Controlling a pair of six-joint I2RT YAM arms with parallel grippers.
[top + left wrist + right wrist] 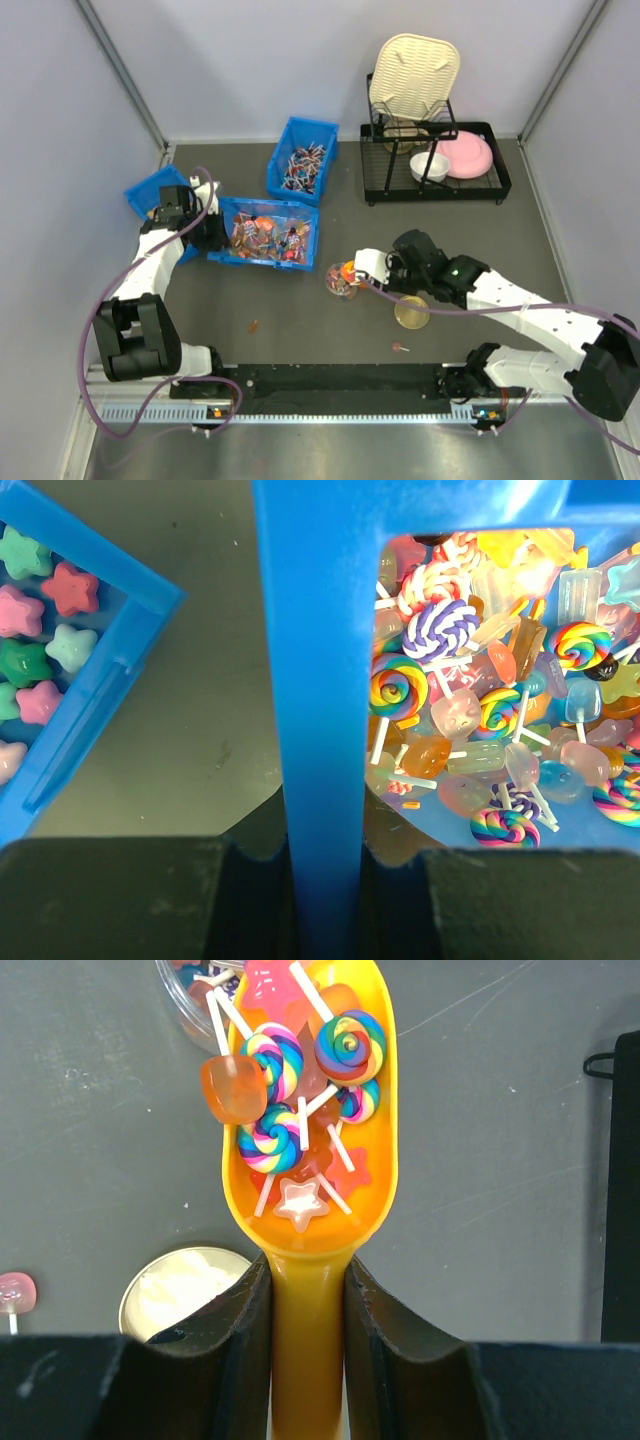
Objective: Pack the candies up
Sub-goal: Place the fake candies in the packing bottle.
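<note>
My right gripper (306,1340) is shut on the handle of the yellow scoop (310,1160). The scoop holds several candies (300,1090): swirl lollipops, stars and an orange jelly. Its tip is over the rim of a small clear jar (190,995) that holds some candies, seen in the top view (341,281). My left gripper (322,880) is shut on the wall of the blue bin (320,680) full of mixed candies (480,730). In the top view that bin (222,232) lies left of centre with my left gripper (203,222) on its left wall.
A gold jar lid (411,311) lies by the right arm, also in the right wrist view (185,1290). Two loose candies (400,347) (253,326) lie near the front. A bin of star sweets (45,630) and a bin of stick sweets (303,160) stand nearby. A dish rack (435,160) is at the back right.
</note>
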